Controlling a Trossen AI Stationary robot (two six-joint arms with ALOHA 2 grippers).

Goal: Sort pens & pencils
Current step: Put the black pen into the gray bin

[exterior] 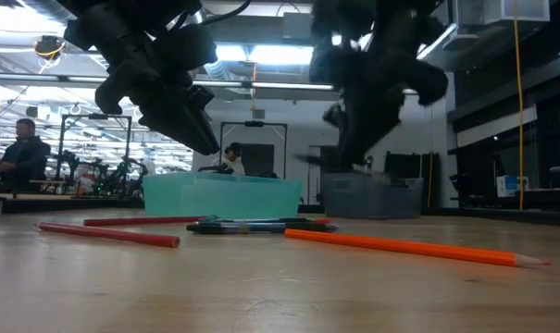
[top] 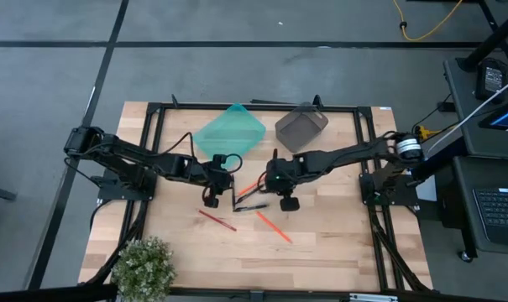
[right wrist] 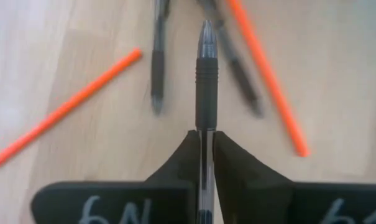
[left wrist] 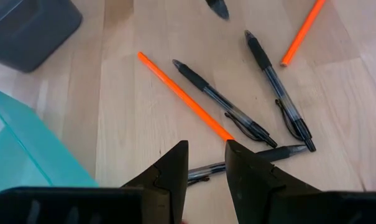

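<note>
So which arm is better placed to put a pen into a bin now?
The right one, probably: the right gripper is already shut on a pen, while the left gripper hangs open above the pile.

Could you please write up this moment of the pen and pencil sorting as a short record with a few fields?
right gripper: shut on a black pen, above the table's middle
left gripper: open, empty, above the loose pens
orange pencils: loose on the table, one lies among the pens
red pencil: lies on the table nearer the plant
teal bin: at the far side, contents not visible
grey bin: beside the teal bin, contents not visible
</note>
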